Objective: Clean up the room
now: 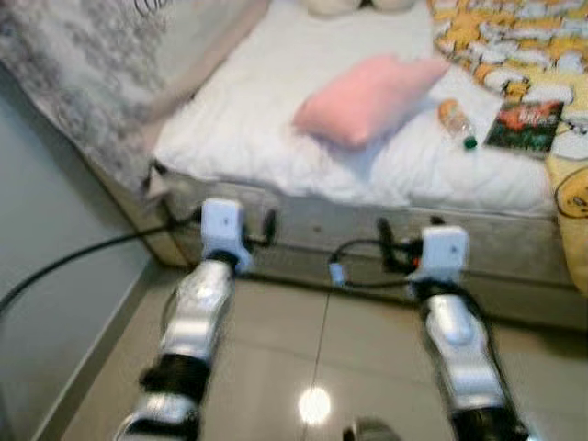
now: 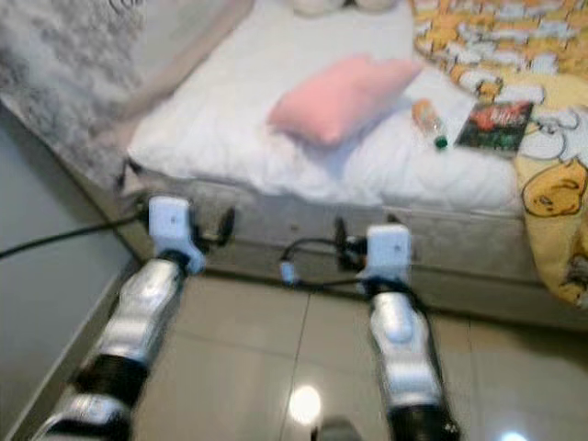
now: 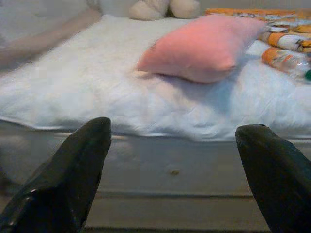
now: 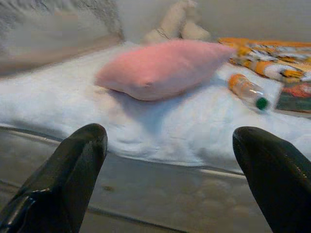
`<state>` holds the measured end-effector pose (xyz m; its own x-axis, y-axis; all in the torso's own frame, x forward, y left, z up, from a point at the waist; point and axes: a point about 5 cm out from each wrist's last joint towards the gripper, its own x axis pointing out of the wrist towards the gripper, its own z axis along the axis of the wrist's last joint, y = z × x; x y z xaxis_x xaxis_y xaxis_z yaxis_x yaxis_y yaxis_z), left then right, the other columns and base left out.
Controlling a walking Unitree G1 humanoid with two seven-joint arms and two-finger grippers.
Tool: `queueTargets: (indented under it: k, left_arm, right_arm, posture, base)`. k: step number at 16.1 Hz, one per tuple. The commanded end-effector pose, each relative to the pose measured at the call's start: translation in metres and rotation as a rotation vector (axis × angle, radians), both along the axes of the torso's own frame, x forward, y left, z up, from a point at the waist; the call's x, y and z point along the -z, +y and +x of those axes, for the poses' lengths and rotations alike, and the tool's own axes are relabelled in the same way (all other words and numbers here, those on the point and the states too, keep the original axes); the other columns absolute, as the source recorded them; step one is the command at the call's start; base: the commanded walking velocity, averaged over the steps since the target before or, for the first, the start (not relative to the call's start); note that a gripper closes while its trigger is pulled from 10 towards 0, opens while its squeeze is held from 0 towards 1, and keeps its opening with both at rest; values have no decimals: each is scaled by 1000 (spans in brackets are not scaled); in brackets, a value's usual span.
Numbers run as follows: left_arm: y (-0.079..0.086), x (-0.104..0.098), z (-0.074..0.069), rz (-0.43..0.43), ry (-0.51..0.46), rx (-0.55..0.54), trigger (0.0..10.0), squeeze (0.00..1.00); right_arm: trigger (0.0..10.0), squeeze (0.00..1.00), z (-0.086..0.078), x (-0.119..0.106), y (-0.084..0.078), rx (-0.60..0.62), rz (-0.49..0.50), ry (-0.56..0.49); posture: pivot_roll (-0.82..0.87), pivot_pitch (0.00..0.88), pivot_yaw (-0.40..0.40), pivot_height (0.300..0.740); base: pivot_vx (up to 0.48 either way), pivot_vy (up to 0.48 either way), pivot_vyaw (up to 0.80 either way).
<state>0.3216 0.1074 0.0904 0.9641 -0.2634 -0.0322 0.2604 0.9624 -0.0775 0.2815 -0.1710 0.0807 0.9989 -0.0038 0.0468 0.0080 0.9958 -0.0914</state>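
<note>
Facing the bed [image 1: 276, 197], both arms reach forward over the floor: left gripper [image 3: 175, 160] and right gripper [image 4: 170, 165] each spread wide, holding nothing, short of the mattress edge. Beyond lies the pink pillow [image 1: 367, 96]. Farther right, the bottle [image 1: 456, 122] lies on its side, cap toward the robot, nearer the right gripper, beside a book [image 1: 525, 124].
</note>
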Motion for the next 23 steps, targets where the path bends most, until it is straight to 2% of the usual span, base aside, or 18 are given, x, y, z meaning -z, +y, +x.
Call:
queueTargets:
  k: [1, 6, 8, 10, 13, 16, 18, 23]
  left_arm:
    - [12, -2, 4, 10, 1, -33, 10000, 0]
    - [7, -4, 5, 18, -11, -4, 10000, 0]
    - [7, -3, 4, 21, -9, 3, 10000, 0]
    - [8, -1, 3, -10, 14, -14, 10000, 0]
    - [10, -4, 7, -40, 22, -38, 10000, 0]
    - [10, -4, 7, -34, 22, -38, 10000, 0]
    - [12, -4, 8, -80, 41, -66, 10000, 0]
    - [12, -6, 9, -34, 16, -54, 10000, 0]
  right_arm:
    - [10000, 0, 2, -3, 8, -16, 16, -12]
    - [10000, 0, 4, -2, 12, -34, 2, -12]
    - [10000, 0, 4, -1, 12, -20, -4, 8]
    - [10000, 0, 3, 1, 15, -39, -2, 8]
    - [10000, 0, 1, 2, 17, -41, -6, 10]
    - [10000, 0, 1, 1, 14, -28, -11, 2]
    - [10000, 0, 2, -2, 15, -34, -15, -11]
    - [10000, 0, 3, -3, 17, -42, -18, -16]
  posture:
    - [-194, 0, 96, 731]
    - [-189, 0, 102, 731]
    - [-188, 0, 105, 731]
    - [-187, 0, 106, 731]
    - [-187, 0, 108, 731]
    - [-191, 0, 110, 731]
    - [-195, 0, 108, 731]
    - [-194, 0, 106, 731]
  base:
    - [435, 0, 0]
    - [433, 0, 0]
    - [431, 0, -744]
    - [435, 0, -688]
    - [435, 0, 0]
    - [436, 0, 0]
    - [456, 0, 0]
    - [480, 0, 0]
